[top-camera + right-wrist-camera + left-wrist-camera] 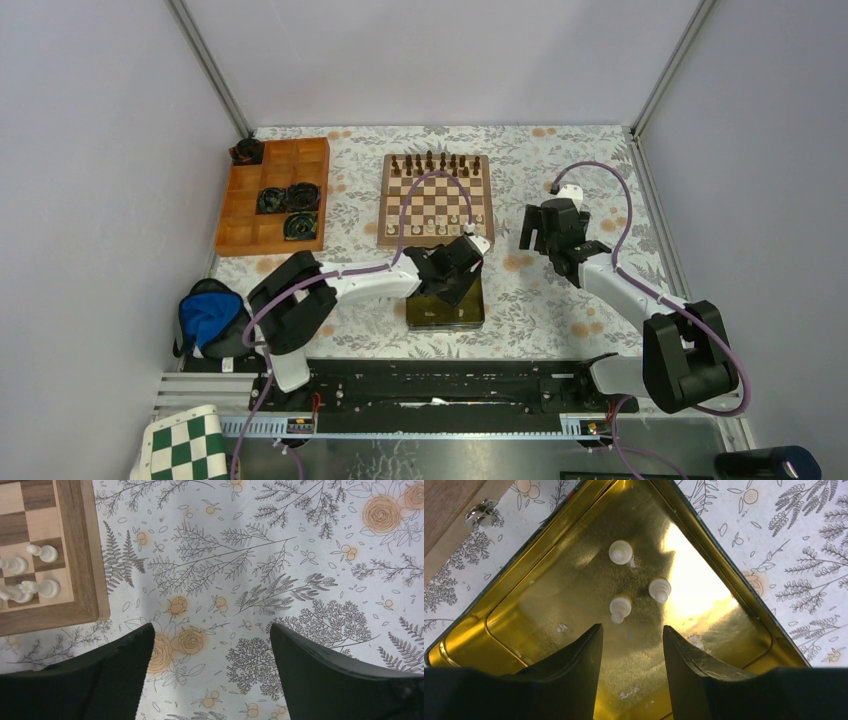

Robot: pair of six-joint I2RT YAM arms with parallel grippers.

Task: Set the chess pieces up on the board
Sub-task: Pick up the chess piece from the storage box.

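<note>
The left pincer (631, 632) hangs released and empty over a gold tin (539, 610) holding three chess pieces (619, 609). The closest sits at its 12 o'clock, narrow end toward 6. The right pincer (210, 635), also released, hovers over bare bench (300, 540), with the board (85, 580) at its 10 o'clock.

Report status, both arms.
Left gripper open over tin, three chess pieces inside. Right gripper open, empty, beside board. No obstruction seen.
</note>
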